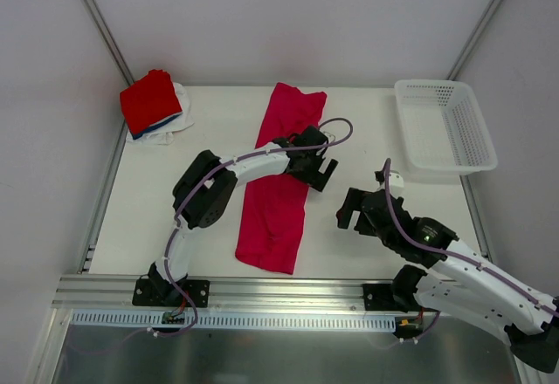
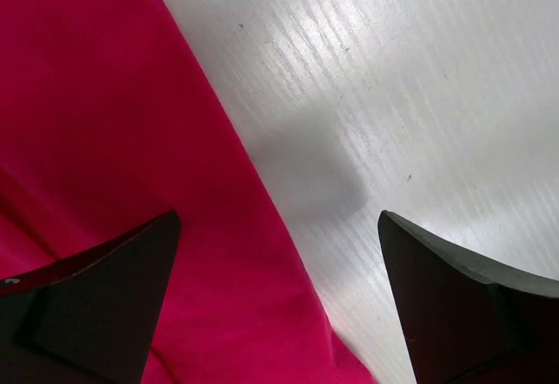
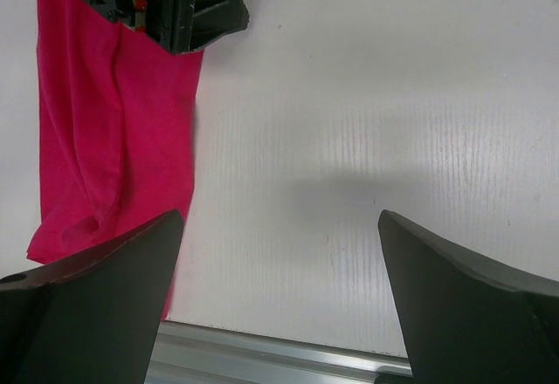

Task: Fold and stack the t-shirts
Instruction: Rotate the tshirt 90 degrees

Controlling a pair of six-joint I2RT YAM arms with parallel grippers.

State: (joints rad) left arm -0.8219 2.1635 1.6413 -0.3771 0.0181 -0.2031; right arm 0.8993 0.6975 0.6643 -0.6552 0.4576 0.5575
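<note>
Most of the job looks finished. A folded stack (image 1: 153, 105) sits at the far left corner of the tabletop (image 1: 376, 131), bright red on top with blue and white edges showing underneath.

One garment is left, the crimson-pink shirt (image 1: 275, 201). It lies flat as a long, narrow strip down the middle of the tabletop, running at a slight slant from the far edge toward the near edge. No sleeves stick out, so the lengthwise folds appear to be done. It probably needs folding across its length into a compact packet, then carrying to the far left corner and setting on the pile.

The left fingers (image 2: 105, 305) are spread wide and hold nothing. They hover over the strip's right long edge, about halfway along it, with one finger above cloth and the other above bare tabletop. The right fingers (image 3: 96, 297) are equally wide and empty, and hang over bare tabletop just beside the strip, closer to the near edge.

A white mesh basket (image 1: 479, 122) stands at the far right corner, well apart from the shirt.
</note>
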